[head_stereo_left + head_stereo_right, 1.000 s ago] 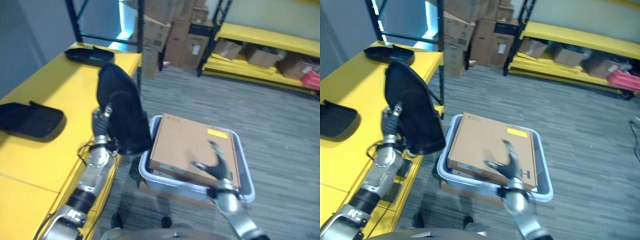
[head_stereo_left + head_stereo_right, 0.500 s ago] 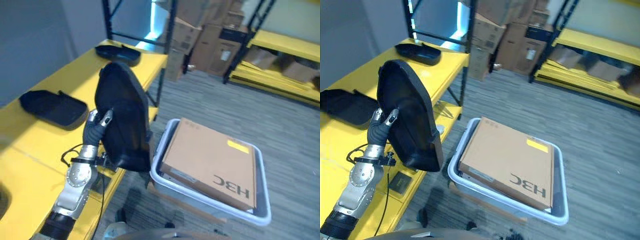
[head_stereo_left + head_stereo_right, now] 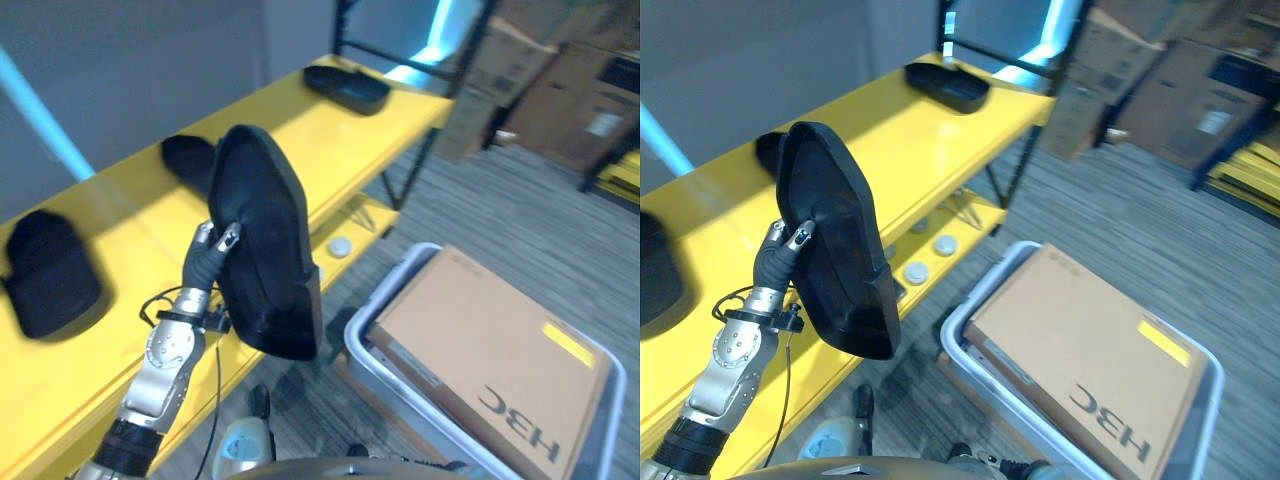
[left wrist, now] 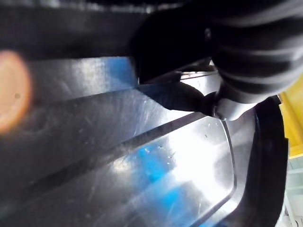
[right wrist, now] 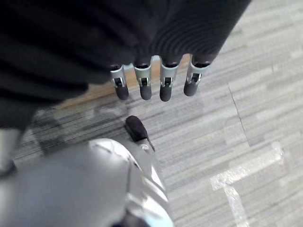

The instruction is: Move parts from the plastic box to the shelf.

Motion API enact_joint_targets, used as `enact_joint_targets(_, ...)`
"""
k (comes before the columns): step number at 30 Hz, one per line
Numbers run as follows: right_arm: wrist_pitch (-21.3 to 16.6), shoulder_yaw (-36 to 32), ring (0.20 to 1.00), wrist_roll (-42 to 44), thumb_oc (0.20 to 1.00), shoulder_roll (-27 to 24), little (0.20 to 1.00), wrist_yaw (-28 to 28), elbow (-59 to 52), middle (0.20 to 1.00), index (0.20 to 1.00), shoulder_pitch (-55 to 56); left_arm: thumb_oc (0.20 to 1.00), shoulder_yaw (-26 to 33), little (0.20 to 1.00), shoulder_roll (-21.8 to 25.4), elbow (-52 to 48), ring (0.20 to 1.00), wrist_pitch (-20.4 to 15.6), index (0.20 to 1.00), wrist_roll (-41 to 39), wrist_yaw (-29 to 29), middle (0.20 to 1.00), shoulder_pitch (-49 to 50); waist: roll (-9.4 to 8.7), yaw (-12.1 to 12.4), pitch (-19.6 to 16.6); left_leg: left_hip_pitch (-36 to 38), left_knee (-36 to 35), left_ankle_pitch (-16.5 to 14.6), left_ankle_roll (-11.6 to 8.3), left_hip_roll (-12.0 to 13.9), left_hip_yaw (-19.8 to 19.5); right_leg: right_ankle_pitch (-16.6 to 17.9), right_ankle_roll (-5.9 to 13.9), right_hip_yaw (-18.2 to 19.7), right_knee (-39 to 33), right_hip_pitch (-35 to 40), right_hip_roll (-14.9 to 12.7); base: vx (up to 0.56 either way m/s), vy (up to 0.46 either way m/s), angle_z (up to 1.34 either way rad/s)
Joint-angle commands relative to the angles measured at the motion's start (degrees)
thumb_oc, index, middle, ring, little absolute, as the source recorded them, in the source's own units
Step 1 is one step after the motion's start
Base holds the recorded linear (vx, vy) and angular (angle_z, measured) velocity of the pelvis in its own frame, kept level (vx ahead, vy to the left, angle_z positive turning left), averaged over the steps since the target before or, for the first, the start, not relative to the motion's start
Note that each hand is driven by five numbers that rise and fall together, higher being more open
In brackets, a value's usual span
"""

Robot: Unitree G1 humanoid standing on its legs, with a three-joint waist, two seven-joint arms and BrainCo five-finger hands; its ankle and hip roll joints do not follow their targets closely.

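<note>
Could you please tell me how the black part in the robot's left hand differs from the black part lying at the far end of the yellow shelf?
The held part stands nearly upright in the air, while the far part lies flat on the yellow shelf. The left hand grips the held part; nothing touches the far part. The held part hangs past the shelf's front edge; the far part rests fully on it. Both are black, shallow moulded shells.

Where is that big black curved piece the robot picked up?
The black part is held upright in the left hand, over the edge of the yellow shelf, left of the plastic box.
</note>
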Motion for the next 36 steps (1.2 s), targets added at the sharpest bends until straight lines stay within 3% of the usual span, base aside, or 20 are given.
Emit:
enact_joint_targets(1, 2.05, -4.9, 1.0, 9.71, 1.0, 0.12, 1.0, -3.66, 3.16, 1.0, 1.0, -4.42, 0.2, 2.16, 0.2, 1.33, -5.01, 0.2, -7.34, 0.2, 6.19, 0.11, 0.2, -7.58, 2.4, 0.2, 0.56, 9.85, 4.34, -3.21, -0.28, -0.93, -1.52, 5.39, 1.27, 3.12, 0.28, -7.54, 2.95, -0.14, -0.019, 1.51)
enact_joint_targets(5, 0.03, -9.39, 1.0, 7.78, 1.0, -0.81, 1.0, -3.02, 4.94, 1.0, 1.0, -2.88, 0.2, 4.01, 0.2, 3.55, -4.67, 0.2, -8.98, 0.2, 3.99, 0.82, 0.2, -9.08, 5.12, -2.26, -2.27, 15.42, -0.9, -0.72, -2.41, -2.78, -1.1, 5.65, 0.9, 1.43, -0.12, -9.5, 5.37, -0.13, 0.106, 1.1)
enact_joint_targets(6, -0.58, -10.1, 1.0, 7.12, 1.0, -0.57, 1.0, -3.61, 5.4, 1.0, 1.0, -2.42, 0.2, 4.04, 0.2, 4.12, -4.94, 0.2, -9.76, 0.2, 3.6, 0.37, 0.2, -9.36, 6.47, -2.81, -3.06, 17.79, -5.22, -2.55, -2.88, -2.13, -0.54, 4.29, 1.41, 1.82, 0.27, -9.3, 6.77, -0.08, 0.208, 1.94)
enact_joint_targets(8, -0.88, -10.22, 1.0, 8.01, 1.0, 0.08, 1.0, -7.24, 5.79, 1.0, 1.0, -1.83, 0.2, 3.56, 0.2, 4.6, -6.17, 0.2, -10.76, 0.2, 2.98, -0.9, 0.2, -10.1, 6.67, -3.51, -3.45, 19.65, -14.48, -6.28, -0.04, -3.95, 0.24, 5.53, 2.93, 1.9, 0.51, -10.0, 6.37, -0.12, 0.259, 1.12)
enact_joint_targets(10, -1.42, -10.32, 1.0, 9.33, 1.0, 0.73, 1.0, -9.39, 6.65, 1.0, 1.0, -1.89, 0.2, 3.09, 0.2, 4.99, -7.31, 0.2, -10.12, 0.2, 3.33, -1.01, 0.2, -11.7, 6.48, -3.36, -3.19, 19.41, -17.9, -8.35, 1.91, -5.59, -0.89, 7.02, 4.53, 1.88, 1.56, -10.79, 5.68, -0.17, 0.215, -0.03)
enact_joint_targets(12, -2.31, -10.68, 1.0, 9.47, 1.0, 1.6, 1.0, -11.05, 6.64, 1.0, 1.0, -2.04, 0.2, 3.12, 0.2, 5.61, -8.53, 0.2, -9.04, 0.2, 3.07, -0.84, 0.2, -13.22, 6.92, -3.38, -2.87, 19.51, -21.4, -7.58, 3.43, -6.22, -1.38, 6.42, 5.38, 0.95, 6.54, -12.8, 4.22, -0.21, 0.237, 0.24)
enact_joint_targets(13, -2.5, -11.12, 1.0, 6.78, 1.0, 2.23, 1.0, -14.77, 6.39, 1.0, 1.0, -2.23, 0.2, 3.11, 0.2, 5.95, -9.76, 0.2, -7.55, 0.2, 1.3, -0.72, 0.2, -13.89, 7.7, -4.0, -2.31, 20.26, -23.26, -6.99, 4.71, -6.25, -1.66, 7.53, 6.36, 1.2, 13.68, -16.0, 0.96, -0.17, 0.201, 0.03)
enact_joint_targets(14, -2.44, -11.23, 1.0, 6.44, 1.0, 2.27, 1.0, -15.22, 6.38, 1.0, 1.0, -2.22, 0.2, 3.02, 0.2, 5.99, -9.97, 0.2, -7.24, 0.2, 0.91, -0.68, 0.2, -14.02, 7.79, -4.21, -2.2, 20.11, -23.33, -6.98, 5.07, -6.28, -1.89, 7.31, 6.46, 1.87, 15.45, -16.71, 0.35, -0.28, 0.216, 0.02)
enact_joint_targets(15, -2.34, -11.66, 1.0, 6.67, 1.0, 2.29, 1.0, -15.81, 6.51, 1.0, 1.0, -2.1, 0.2, 2.46, 0.2, 6.01, -10.14, 0.2, -6.9, 0.2, 0.27, -0.76, 0.2, -14.36, 7.63, -5.02, -1.86, 19.1, -23.26, -5.95, 6.17, -6.59, -2.07, 7.83, 5.28, 2.89, 18.53, -18.46, -0.53, -0.26, 0.108, 0.25)
enact_joint_targets(16, -2.09, -12.85, 1.0, 7.63, 1.0, 2.67, 1.0, -15.55, 6.75, 1.0, 1.0, -1.65, 0.2, 1.1, 0.2, 5.71, -9.9, 0.2, -6.87, 0.2, -0.08, -0.5, 0.2, -14.45, 7.73, -6.56, -1.37, 18.72, -23.25, -5.7, 7.85, -6.55, -4.03, 7.37, 5.18, 8.43, 23.99, -20.23, 0.15, -0.37, 0.09, 0.88)
enact_joint_targets(17, -2.03, -13.27, 1.0, 6.06, 1.0, 3.21, 1.0, -15.37, 6.99, 1.0, 1.0, -1.73, 0.2, 0.02, 0.2, 5.02, -8.96, 0.2, -8.53, 0.2, -0.05, -0.65, 0.2, -13.83, 8.04, -7.48, -1.17, 17.61, -23.2, -4.03, 8.58, -6.05, -5.99, 5.45, 4.4, 14.21, 28.33, -20.09, 3.07, -0.29, 0.047, 1.05)
enact_joint_targets(18, -2.26, -13.28, 1.0, 6.17, 1.0, 3.23, 1.0, -15.52, 7.38, 1.0, 1.0, -1.84, 0.2, -0.56, 0.2, 4.78, -8.69, 0.2, -9.32, 0.2, -0.29, -0.74, 0.2, -13.57, 8.18, -7.8, -0.95, 17.25, -23.08, -3.53, 8.82, -5.88, -7.45, 3.7, 4.11, 17.03, 29.8, -19.58, 5.32, -0.2, -0.01, 0.92)
enact_joint_targets(19, -2.28, -13.3, 1.0, 6.26, 1.0, 3.23, 1.0, -15.51, 7.46, 1.0, 1.0, -1.9, 0.2, -0.64, 0.2, 4.77, -8.63, 0.2, -9.43, 0.2, -0.33, -0.75, 0.2, -13.57, 8.23, -7.85, -1.01, 16.98, -23.11, -3.22, 8.83, -5.8, -7.68, 3.77, 3.95, 17.33, 29.64, -19.56, 5.74, -0.11, -0.059, 0.52)
enact_joint_targets(20, -2.03, -13.21, 1.0, 8.39, 1.0, 3.08, 1.0, -15.35, 8.02, 1.0, 1.0, -2.18, 0.2, -1.27, 0.2, 4.47, -8.37, 0.2, -10.49, 0.2, -1.27, -1.51, 0.2, -13.3, 8.1, -8.1, -1.02, 16.41, -23.14, -2.51, 9.01, -5.93, -9.75, 1.89, 3.37, 20.06, 28.4, -18.36, 8.68, -0.1, -0.141, 0.98)
enact_joint_targets(22, 0.64, -13.0, 1.0, 12.18, 1.0, 3.02, 1.0, -13.65, 8.86, 1.0, 1.0, -2.85, 0.2, -2.71, 0.2, 3.74, -8.11, 0.2, -9.99, 0.2, -2.38, -1.81, 0.2, -14.48, 6.75, -8.18, -2.31, 14.97, -22.93, -1.97, 8.77, -7.59, -13.6, -1.4, 1.43, 24.95, 17.82, -12.64, 12.89, -0.06, -0.176, 1.19)
enact_joint_targets(25, 3.64, -11.65, 1.0, 8.86, 1.0, 3.04, 1.0, -6.96, 10.85, 1.0, 1.0, -2.89, 0.2, -2.15, 0.2, 3.55, -8.28, 0.2, -6.08, 0.2, -2.21, -1.53, 0.2, -15.63, 5.49, -6.92, -4.08, 13.06, -20.06, -3.03, 8.26, -9.01, -15.91, -0.8, 0.73, 28.34, 8.13, -9.23, 13.3, 0.01, -0.181, 0.93)
enact_joint_targets(29, 2.8, -9.36, 1.0, 3.59, 1.0, 2.58, 1.0, -6.31, 10.8, 1.0, 1.0, -2.58, 0.2, -0.21, 0.2, 3.36, -11.19, 0.2, -2.31, 0.2, -1.39, -2.29, 0.2, -15.0, 4.42, -4.74, -3.56, 6.73, -9.67, -4.35, 6.62, -10.18, -14.34, 0.09, 0.19, 28.53, 4.2, -6.07, 11.41, -0.04, -0.028, 0.23)
enact_joint_targets(30, 4.03, -8.53, 1.0, 0.63, 1.0, 1.77, 1.0, -5.13, 11.67, 1.0, 1.0, -1.63, 0.2, 0.45, 0.2, 3.05, -10.7, 0.2, -1.22, 0.2, -2.98, -4.2, 0.2, -15.0, 4.15, -4.23, -3.11, 4.24, -7.62, -4.27, 5.03, -7.76, -11.55, -0.48, 0.55, 25.94, 5.07, -5.67, 10.29, -0.1, 0.169, 0.15)
enact_joint_targets(33, 5.12, -8.79, 1.0, 2.73, 1.0, 1.55, 1.0, -4.51, 12.07, 1.0, 1.0, -1.86, 0.2, 0.74, 0.2, 3.01, -10.37, 0.2, -1.88, 0.2, -2.84, -3.09, 0.2, -13.22, 4.28, -4.83, -3.51, 7.35, -10.67, -4.09, 4.42, -4.22, -9.97, -0.72, 0.41, 24.33, 5.82, -6.21, 9.17, -0.06, 0.299, 0.77)
enact_joint_targets(36, 4.38, -8.45, 1.0, 3.4, 1.0, 0.58, 1.0, -2.76, 11.91, 1.0, 1.0, -2.99, 0.2, 0.61, 0.2, 2.86, -10.11, 0.2, -3.07, 0.2, -3.89, -0.87, 0.2, -11.37, 4.33, -5.23, -3.9, 9.1, -12.94, 1.31, 1.5, 3.07, -9.17, -0.85, 0.37, 23.66, 5.9, -5.87, 7.63, -0.03, 0.54, 0.53)
